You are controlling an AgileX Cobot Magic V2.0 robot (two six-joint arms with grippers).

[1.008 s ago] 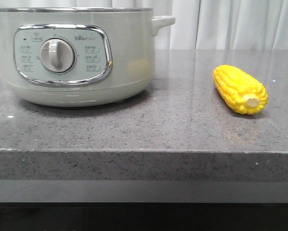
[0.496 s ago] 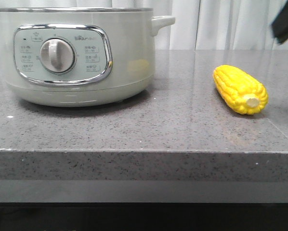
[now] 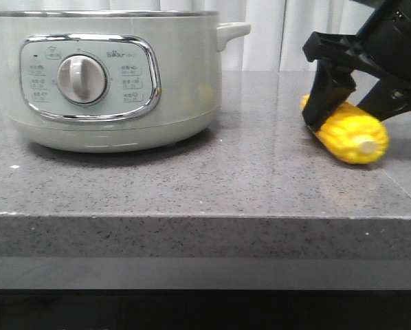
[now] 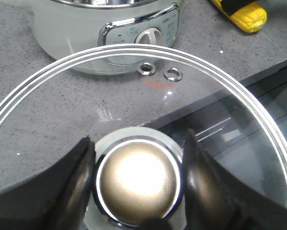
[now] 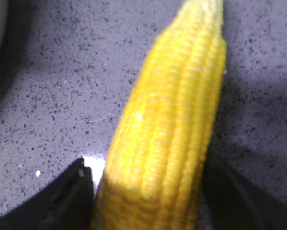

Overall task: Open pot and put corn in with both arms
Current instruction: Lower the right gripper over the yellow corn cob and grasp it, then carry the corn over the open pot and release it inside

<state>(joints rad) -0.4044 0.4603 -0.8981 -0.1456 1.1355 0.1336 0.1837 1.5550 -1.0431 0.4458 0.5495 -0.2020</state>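
Right hand (image 3: 354, 110): black, lowered over the corn (image 3: 348, 132) at 3 o'clock in the front view; fingers spread, one on each side of the cob, and whether they touch it cannot be told. Right wrist view confirms the cob lies between the two dark fingers (image 5: 69, 201), resting on the bench (image 3: 260, 179).

Left hand (image 4: 136, 182): fingers pinching the round metallic knob (image 4: 136, 179) of a glass lid (image 4: 239, 96), the lid held clear above the bench edge.

Corn: bright yellow, pale stub end toward the camera, lying flat on the speckled grey bench, well apart from the pot.

Pot (image 3: 109, 75): pale grey-green, chrome-framed panel with round dial (image 3: 82, 78), standing at 10 o'clock on the bench, lid off.
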